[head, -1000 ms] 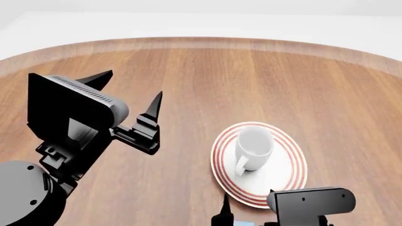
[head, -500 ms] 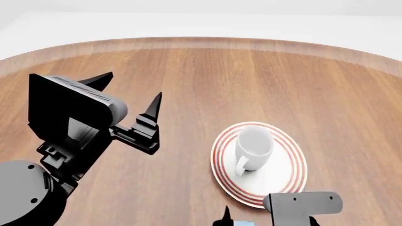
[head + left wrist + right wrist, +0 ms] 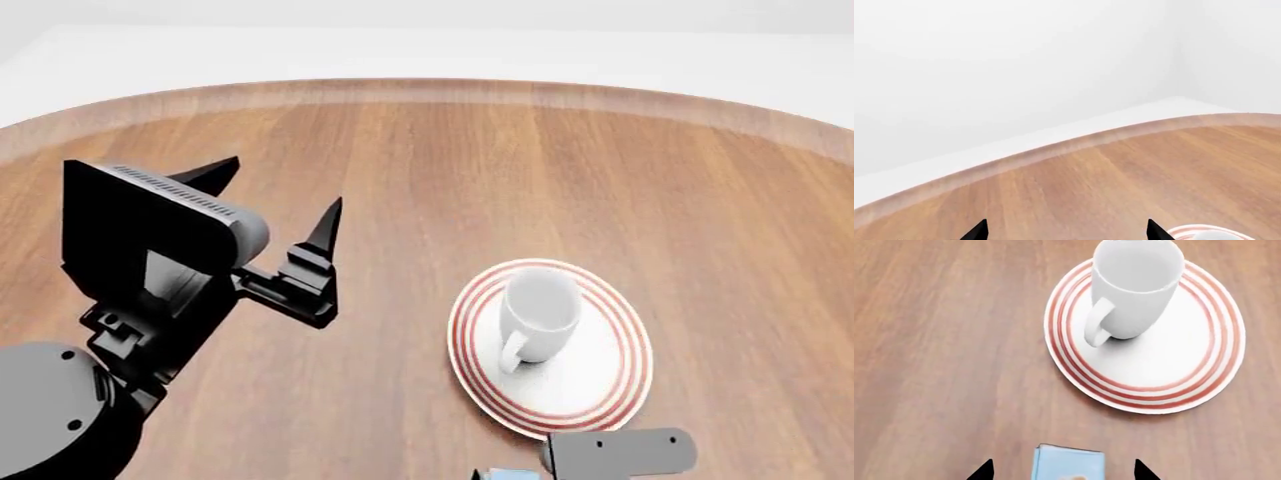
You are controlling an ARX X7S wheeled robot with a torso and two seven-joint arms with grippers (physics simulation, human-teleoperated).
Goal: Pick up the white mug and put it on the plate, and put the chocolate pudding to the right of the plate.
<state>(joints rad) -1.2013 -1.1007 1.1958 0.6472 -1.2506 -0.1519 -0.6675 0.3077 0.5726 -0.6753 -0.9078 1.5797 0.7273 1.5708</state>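
Here the chocolate pudding (image 3: 1069, 463) sits between the right tool's (image 3: 1062, 471) released, spread tips.

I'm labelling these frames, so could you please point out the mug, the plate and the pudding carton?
mug (image 3: 1137, 300), right wrist view, outer side wall.
plate (image 3: 1167, 375), right wrist view, bare white centre.
pudding carton (image 3: 1069, 464), right wrist view, light blue top.

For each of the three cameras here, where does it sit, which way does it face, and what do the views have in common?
Head view: from the robot's head, down over the table; left tool raised, open, empty; white mug upright on the plate.
Left wrist view: on the left arm, facing across the table edge; its fingertips show.
Right wrist view: on the right arm, looking down at mug, plate and chocolate pudding between the open right tool.
Shared: the plate appears in all three.
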